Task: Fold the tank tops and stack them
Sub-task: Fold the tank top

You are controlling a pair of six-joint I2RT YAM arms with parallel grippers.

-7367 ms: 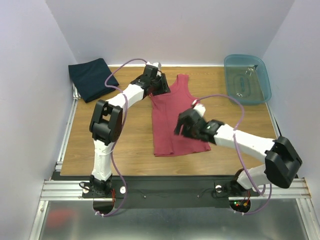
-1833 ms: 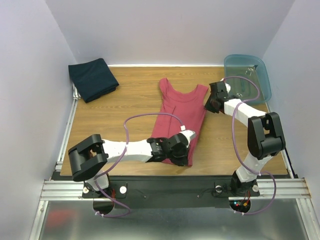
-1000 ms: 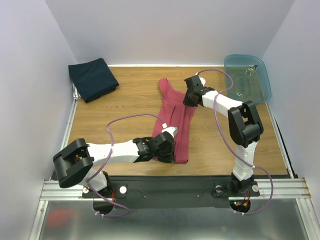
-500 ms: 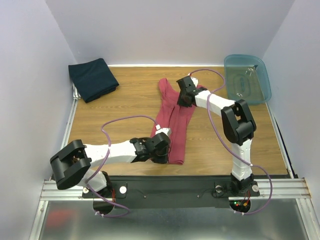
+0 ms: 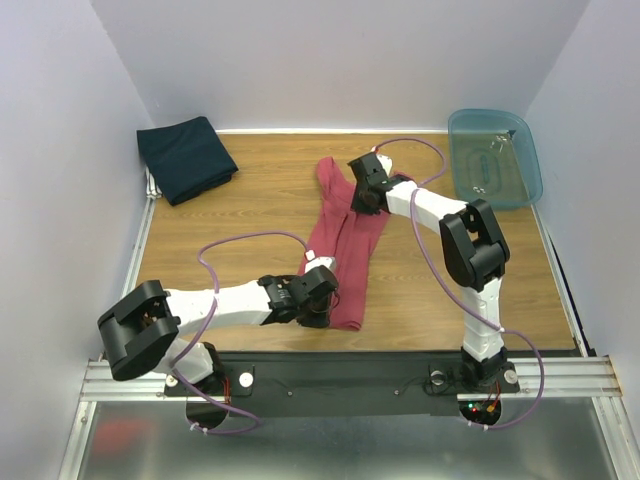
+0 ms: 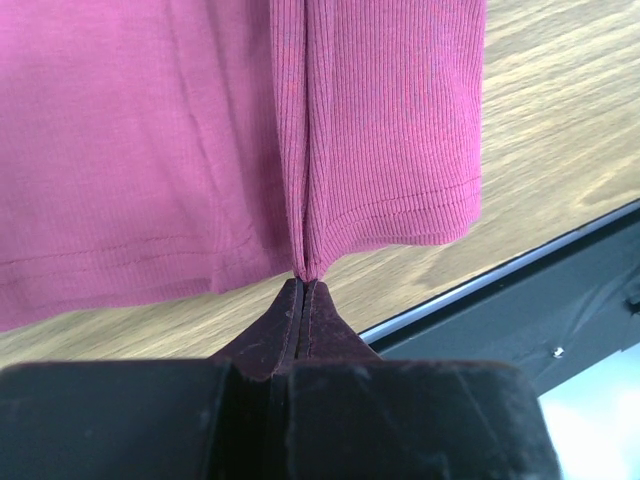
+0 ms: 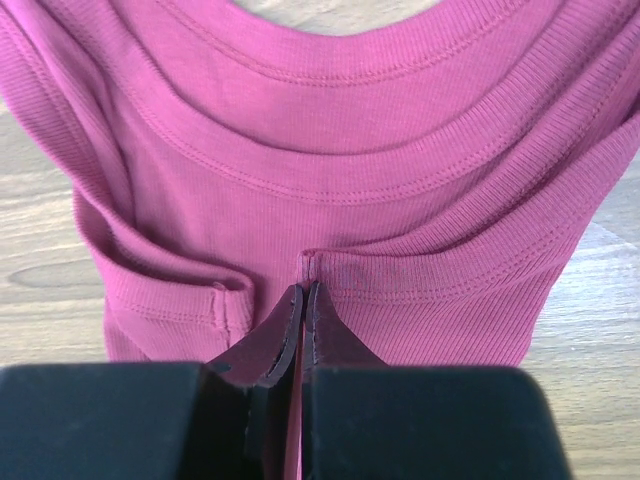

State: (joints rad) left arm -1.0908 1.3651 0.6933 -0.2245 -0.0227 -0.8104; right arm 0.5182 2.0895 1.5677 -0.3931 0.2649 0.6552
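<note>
Soft, even light comes from overhead, tinting the walls faintly lilac and leaving only weak shadows on the worktop. The overhead view is sharp. Up close, the maroon tank top shows crisp ribbing, while the dark fingers read nearly black and slightly soft.

Pale lilac walls enclose a wooden table fronted by an aluminium rail.

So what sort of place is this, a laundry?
Likely a robotics lab test booth, not a laundry: plain walls box in a wooden table, two arms are bolted to a metal rail, handling a maroon tank top.
</note>
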